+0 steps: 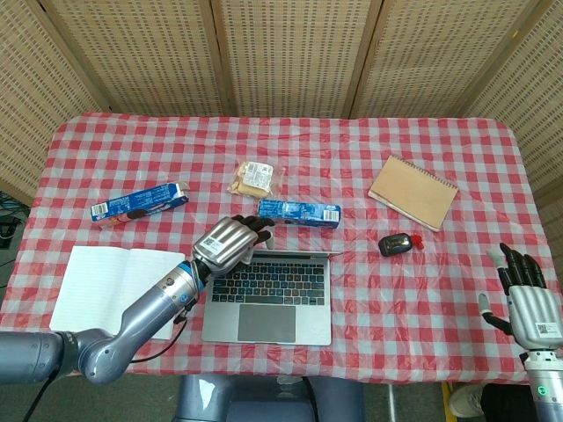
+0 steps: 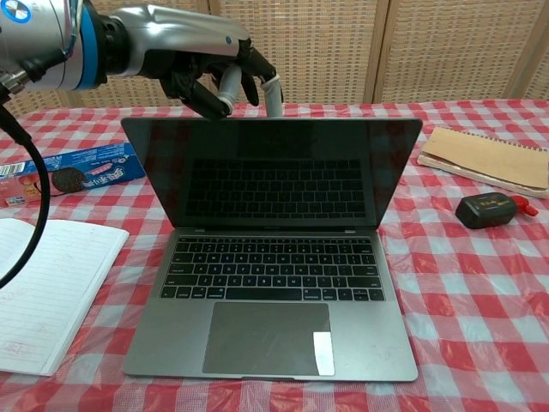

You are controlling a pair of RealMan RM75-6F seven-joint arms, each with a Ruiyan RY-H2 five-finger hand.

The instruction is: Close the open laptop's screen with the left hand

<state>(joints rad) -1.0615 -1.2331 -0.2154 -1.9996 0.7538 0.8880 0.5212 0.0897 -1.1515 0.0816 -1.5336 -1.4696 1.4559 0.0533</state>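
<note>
The grey laptop (image 1: 268, 303) stands open at the table's front middle, its dark screen (image 2: 273, 172) upright and facing me. My left hand (image 1: 230, 243) hovers over the screen's top left edge; in the chest view the left hand (image 2: 206, 60) has its fingertips (image 2: 273, 93) reaching down just behind the lid's upper rim. It holds nothing, and I cannot tell for sure whether it touches the lid. My right hand (image 1: 528, 303) is at the front right corner, off the table, fingers spread and empty.
An open lined notebook (image 1: 114, 290) lies left of the laptop. Behind it are a blue cookie box (image 1: 139, 203), a blue packet (image 1: 299, 211) and a snack packet (image 1: 253, 178). A brown spiral notebook (image 1: 413, 192) and a small black object (image 1: 398, 243) lie to the right.
</note>
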